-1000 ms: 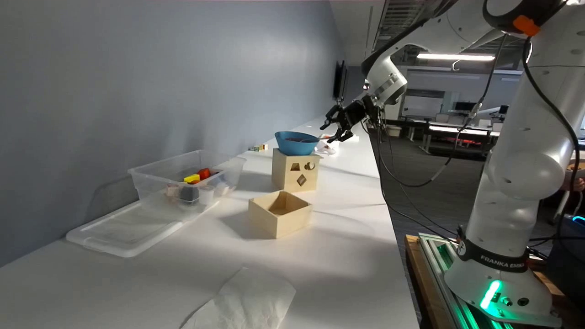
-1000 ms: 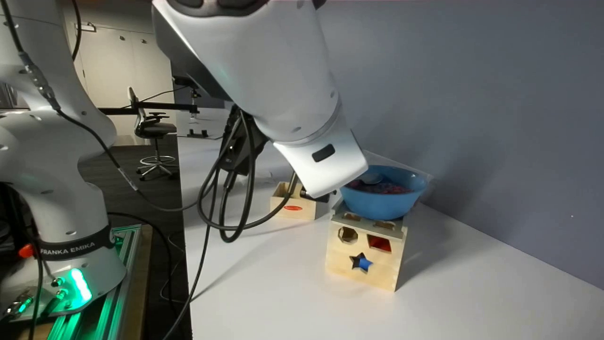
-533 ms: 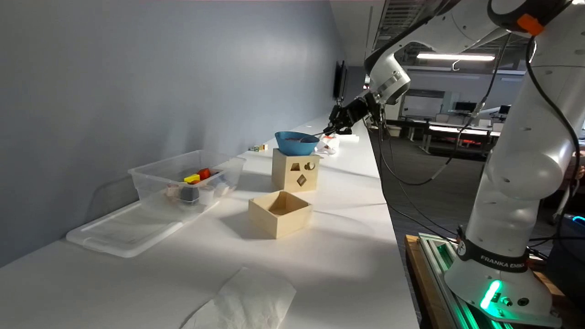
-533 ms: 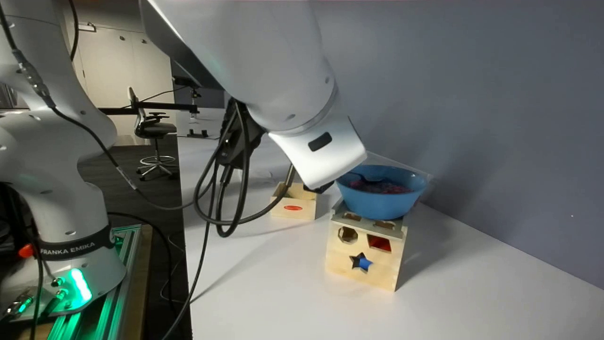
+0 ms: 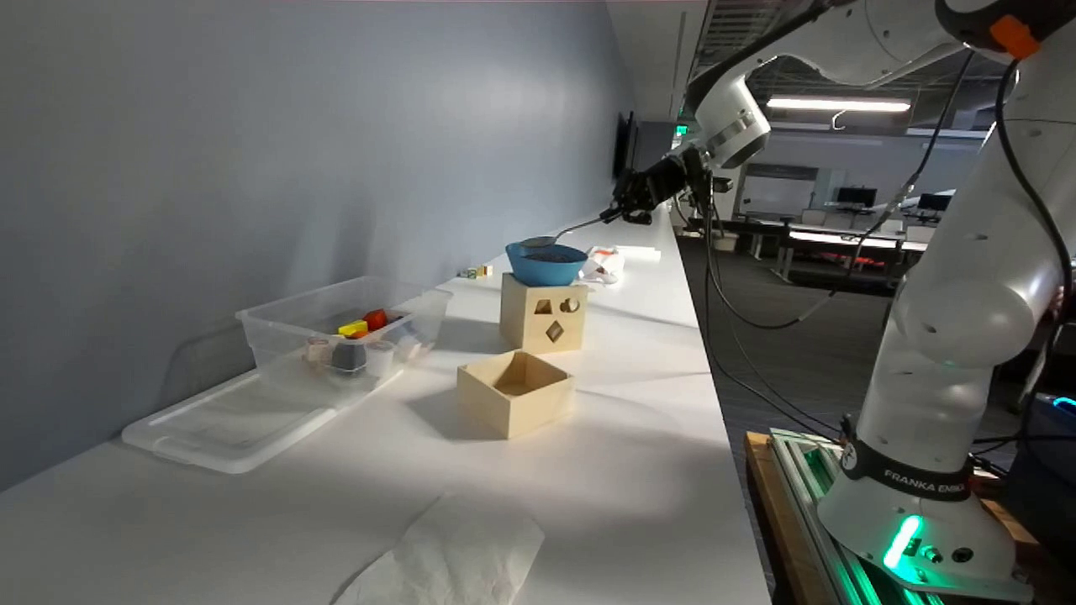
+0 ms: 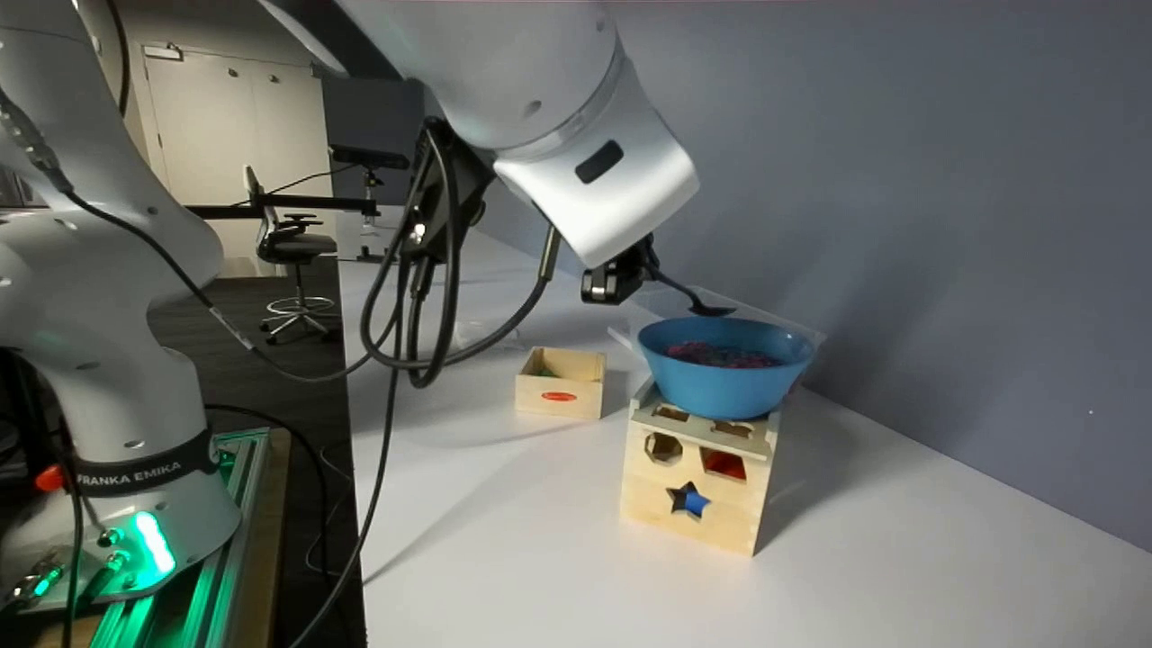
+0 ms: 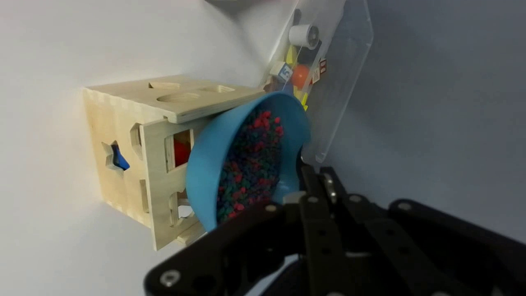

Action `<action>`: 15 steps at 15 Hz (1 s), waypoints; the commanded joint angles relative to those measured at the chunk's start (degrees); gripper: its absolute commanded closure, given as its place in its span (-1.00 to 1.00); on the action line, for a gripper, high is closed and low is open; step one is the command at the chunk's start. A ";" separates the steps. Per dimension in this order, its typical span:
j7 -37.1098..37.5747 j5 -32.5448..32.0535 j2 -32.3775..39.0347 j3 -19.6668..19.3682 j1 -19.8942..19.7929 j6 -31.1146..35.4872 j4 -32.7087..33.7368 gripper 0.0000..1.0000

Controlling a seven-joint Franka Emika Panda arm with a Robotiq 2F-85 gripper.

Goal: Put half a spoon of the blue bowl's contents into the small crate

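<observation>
My gripper is shut on the handle of the spoon, holding it over the blue bowl. In an exterior view the spoon's dark scoop hangs just above the rim, clear of the contents; whether it carries anything cannot be told. Small red, green and dark bits fill the bowl's bottom in the wrist view. There, a shiny piece of the handle shows between my fingertips. The small crate, an open pale wooden box, stands on the table apart from the bowl; something green lies in it.
Beneath the bowl is a wooden shape-sorting box. A clear tub of toys stands by the wall, with a flat lid beside it. A white cloth and crumpled packaging lie on the table.
The jaws have closed on the spoon's handle. The spoon, earlier resting in the bowl, has risen with my gripper to above the rim.
</observation>
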 commanded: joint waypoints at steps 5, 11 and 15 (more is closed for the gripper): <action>-2.65 -9.09 -0.55 -3.14 -2.75 -8.84 7.10 0.97; -4.04 -7.69 0.56 -6.55 -2.05 -11.88 10.44 0.89; -4.51 -7.42 2.05 -7.25 -2.10 -13.76 11.90 0.97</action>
